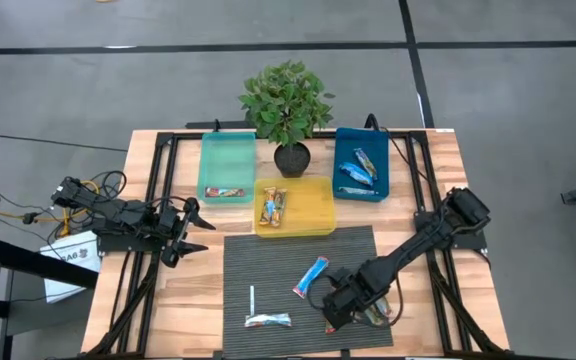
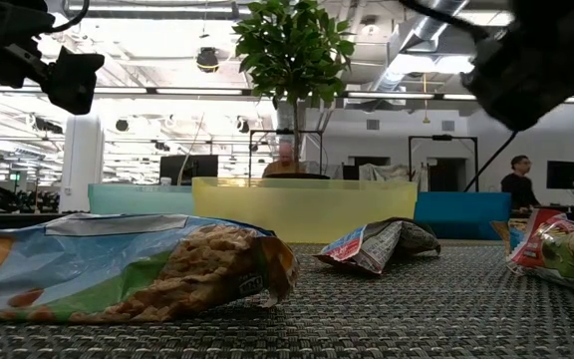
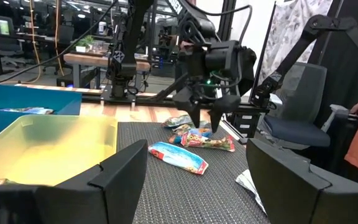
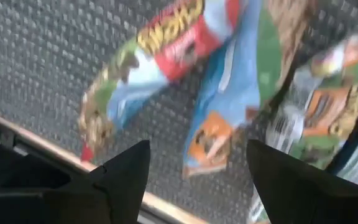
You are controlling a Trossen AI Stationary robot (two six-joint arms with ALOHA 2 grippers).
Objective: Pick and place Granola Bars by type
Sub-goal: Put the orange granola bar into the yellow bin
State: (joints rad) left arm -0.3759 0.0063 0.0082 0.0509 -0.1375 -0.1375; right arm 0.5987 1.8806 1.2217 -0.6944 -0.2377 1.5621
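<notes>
Several granola bars lie flat on the dark ribbed mat. A blue-and-red one is in the middle, a green-orange one lies near the front edge, and a small pile sits at the mat's right. My right gripper hovers open just above that pile, fingers pointing down. In its wrist view it sees a red-green bar, a blue bar and a green-orange bar below. My left gripper waits open at the table's left, clear of the mat.
Three bins stand behind the mat: a teal one holding one bar, a yellow one with bars, and a blue one with blue bars. A potted plant stands between them. A thin white stick lies on the mat.
</notes>
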